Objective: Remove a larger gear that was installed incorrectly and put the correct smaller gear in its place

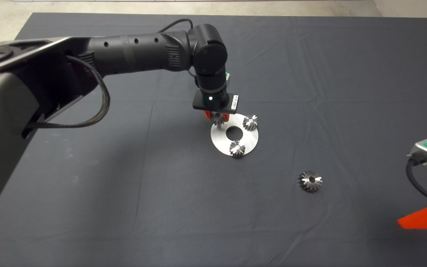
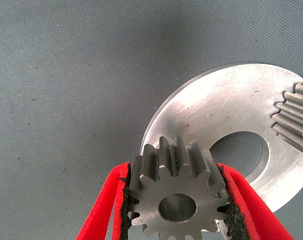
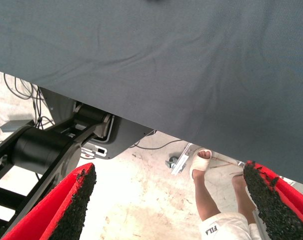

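While your left tool (image 2: 176, 210) clamps the small gear (image 2: 176, 192) over the disc (image 2: 226, 105), the big gear (image 1: 310, 181) lies apart; right tool (image 3: 171, 200) gapes, parked.

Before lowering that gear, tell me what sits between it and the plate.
Nothing visible does. The left gripper holds the smaller gear above the bare edge of the round plate; the two other gears on it stand apart.

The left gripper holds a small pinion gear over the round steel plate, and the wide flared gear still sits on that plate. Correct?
Not quite. The head view shows the larger gear lying on the mat, off the plate. The left gripper does hold the smaller gear over it.
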